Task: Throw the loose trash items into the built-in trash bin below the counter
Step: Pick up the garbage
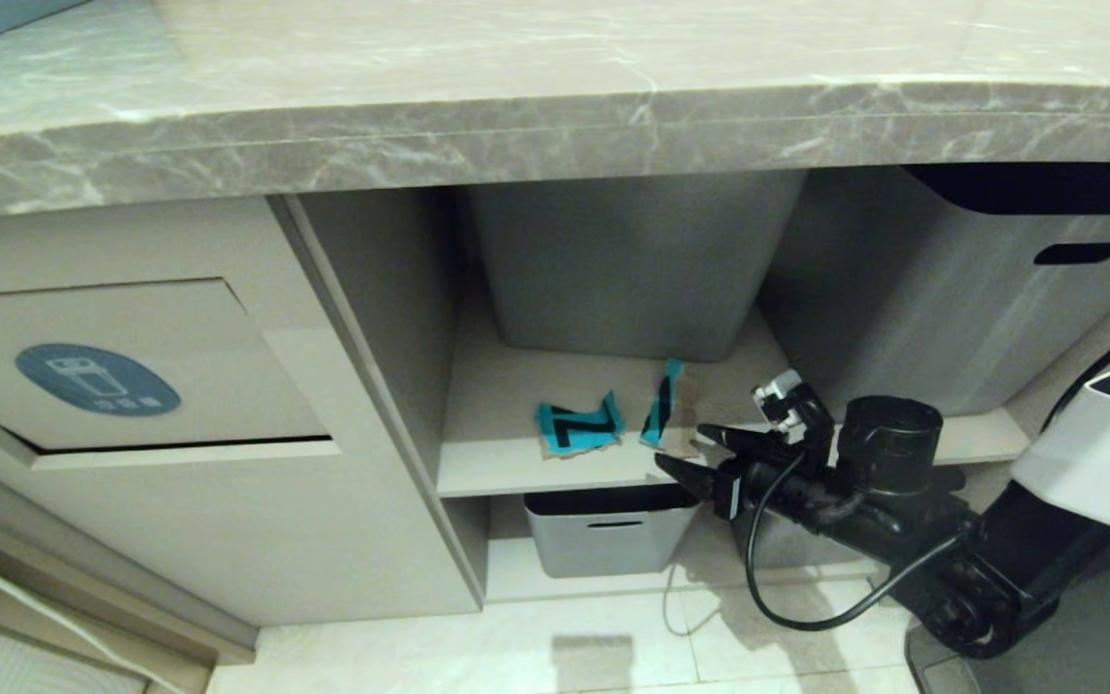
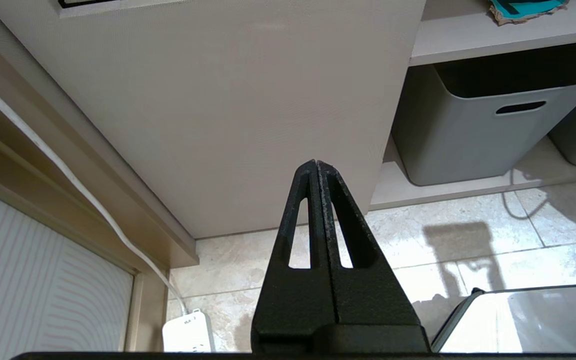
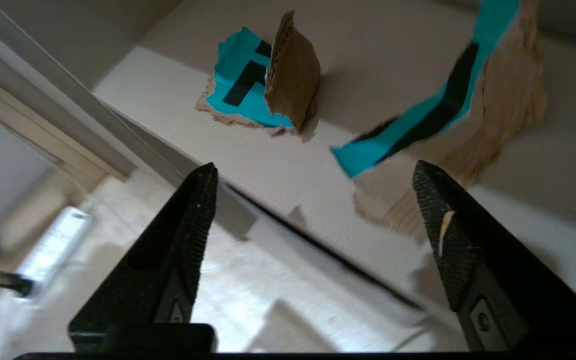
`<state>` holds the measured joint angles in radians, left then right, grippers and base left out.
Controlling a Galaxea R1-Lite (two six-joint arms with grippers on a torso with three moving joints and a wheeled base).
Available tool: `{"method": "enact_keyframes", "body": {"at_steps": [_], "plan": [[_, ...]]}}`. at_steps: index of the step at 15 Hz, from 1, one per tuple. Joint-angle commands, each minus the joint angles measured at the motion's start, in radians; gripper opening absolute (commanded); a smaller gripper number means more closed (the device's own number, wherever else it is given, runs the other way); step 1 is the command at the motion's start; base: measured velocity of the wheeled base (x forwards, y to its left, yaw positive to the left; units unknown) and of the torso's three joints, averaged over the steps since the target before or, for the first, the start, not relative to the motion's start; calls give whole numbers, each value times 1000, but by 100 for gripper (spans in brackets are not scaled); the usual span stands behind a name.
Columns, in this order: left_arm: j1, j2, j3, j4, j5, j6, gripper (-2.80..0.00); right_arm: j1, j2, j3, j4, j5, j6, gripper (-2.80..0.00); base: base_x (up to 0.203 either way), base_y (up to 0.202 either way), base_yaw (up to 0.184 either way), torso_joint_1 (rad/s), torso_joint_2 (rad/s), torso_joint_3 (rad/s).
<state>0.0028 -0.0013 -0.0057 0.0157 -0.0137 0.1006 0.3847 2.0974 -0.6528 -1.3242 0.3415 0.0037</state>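
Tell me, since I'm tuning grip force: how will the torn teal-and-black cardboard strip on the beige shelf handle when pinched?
The torn teal-and-black cardboard strip looks thin and probably very light. Its ragged, peeled brown backing suggests it may bend or tear. Lying near the beige shelf edge, it might slide when nudged.

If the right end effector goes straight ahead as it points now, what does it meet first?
Probably the long teal-and-black scrap on the shelf; the right end effector is open before it, though depth is unclear.
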Motion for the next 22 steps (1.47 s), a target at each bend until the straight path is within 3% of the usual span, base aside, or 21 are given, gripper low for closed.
{"method": "enact_keyframes", "body": {"at_steps": [1,5,8,9,22], "plan": [[0,0,0,0,0,1,-280,10,39,-44,-15,3,-73,0,0,0,0,0,0,0],[0,0,0,0,0,1,-280,48,72,-87,-25,-3,-162,0,0,0,0,0,0,0],[0,0,1,0,0,1,-280,62,109,-168,-29,-3,-175,0,0,0,0,0,0,0],[0,0,0,0,0,1,-280,63,128,-201,-29,-3,-177,-280,0,0,0,0,0,0],[0,0,1,0,0,1,-280,68,230,-321,-27,1,-179,-280,0,0,0,0,0,0]]}}
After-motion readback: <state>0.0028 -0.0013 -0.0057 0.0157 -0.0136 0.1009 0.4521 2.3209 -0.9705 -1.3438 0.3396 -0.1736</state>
